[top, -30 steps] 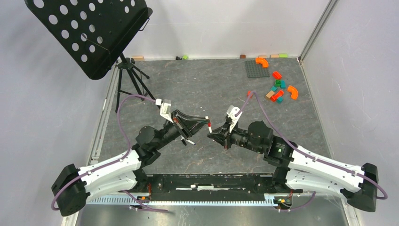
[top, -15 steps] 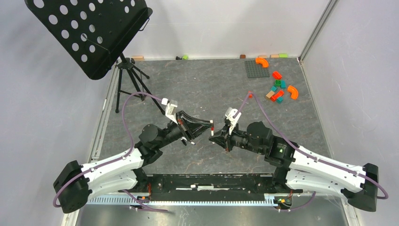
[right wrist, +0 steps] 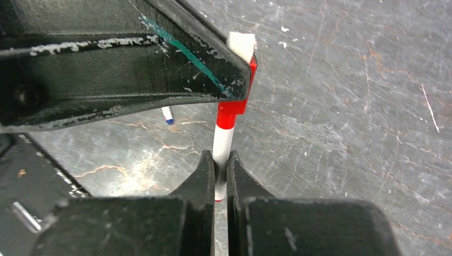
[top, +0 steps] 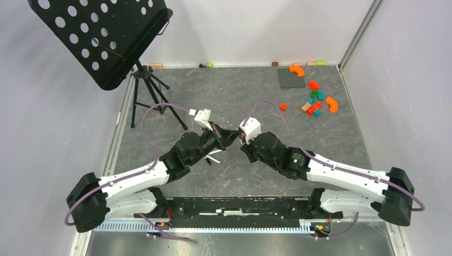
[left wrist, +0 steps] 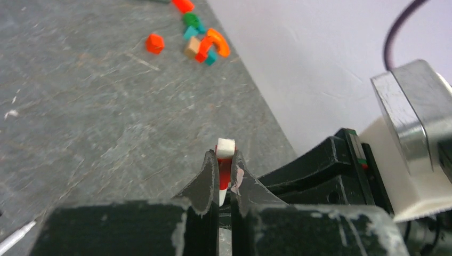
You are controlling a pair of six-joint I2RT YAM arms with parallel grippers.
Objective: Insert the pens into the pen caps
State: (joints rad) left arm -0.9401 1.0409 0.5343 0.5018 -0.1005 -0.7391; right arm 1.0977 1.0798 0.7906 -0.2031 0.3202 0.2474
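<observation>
Both pairs of jaws are pinching, you see: left gripper on the short red plastic cap, right gripper on the thin white-barrelled pen, its end meeting that cap.

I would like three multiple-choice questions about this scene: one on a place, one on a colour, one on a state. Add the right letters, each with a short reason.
1. Where on the table do the toy blocks lie?
A. far right corner
B. near left edge
C. between the two arms

2. What colour is the cap in the left claw?
A. blue
B. red
C. green

3. How is the right claw?
A. wide open
B. shut on nothing
C. shut on the pen

Answers:
1 A: the top view shows them by the far right wall.
2 B: the left wrist view shows red in its grip.
3 C: it pinches the white barrel.
</observation>
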